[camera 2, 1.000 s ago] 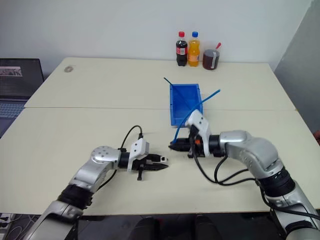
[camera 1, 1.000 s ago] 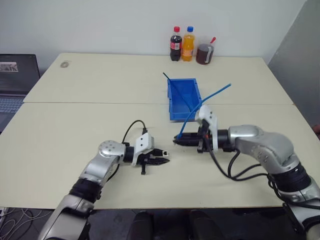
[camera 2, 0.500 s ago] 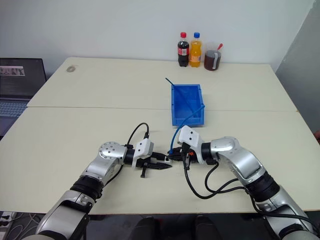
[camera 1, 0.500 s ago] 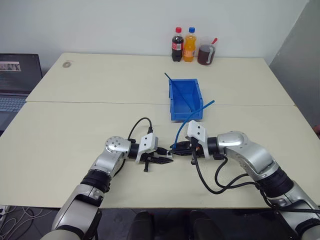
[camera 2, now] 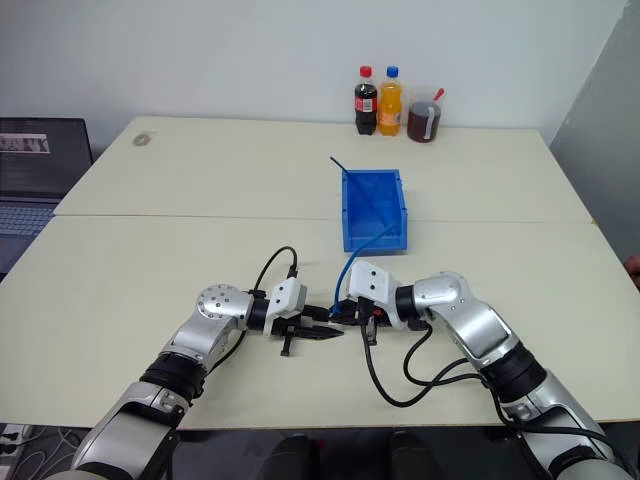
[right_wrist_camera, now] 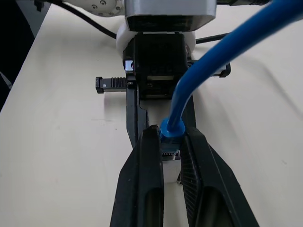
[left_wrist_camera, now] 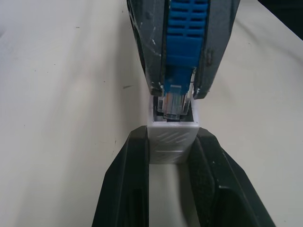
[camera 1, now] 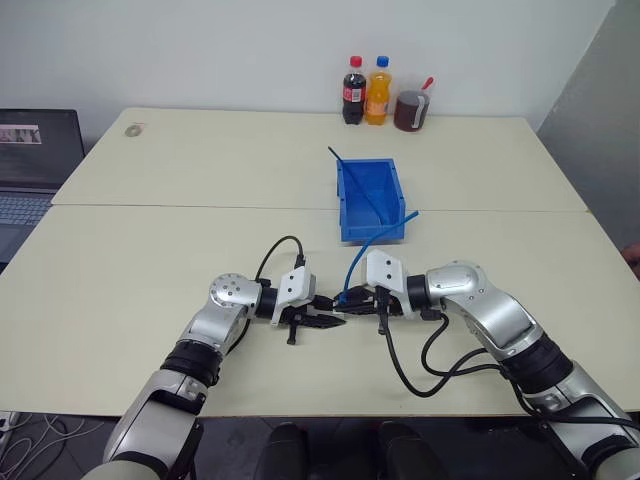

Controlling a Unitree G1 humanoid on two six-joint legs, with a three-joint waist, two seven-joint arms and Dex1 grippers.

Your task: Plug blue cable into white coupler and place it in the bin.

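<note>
Left gripper (camera 1: 335, 321) is closed on the white coupler (left_wrist_camera: 172, 142), held tip to tip against the right gripper (camera 1: 347, 299) above the near part of the table (camera 1: 130, 270). In the left wrist view, the clear plug (left_wrist_camera: 174, 101) of the blue cable (camera 1: 372, 240) is seen seated in the coupler's mouth. Right gripper is clamped on the cable's plug end. From there the cable is arched up and back over the bin (camera 1: 370, 201), which is set just beyond both grippers.

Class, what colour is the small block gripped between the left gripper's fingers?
White. The coupler shows best in the left wrist view.
</note>
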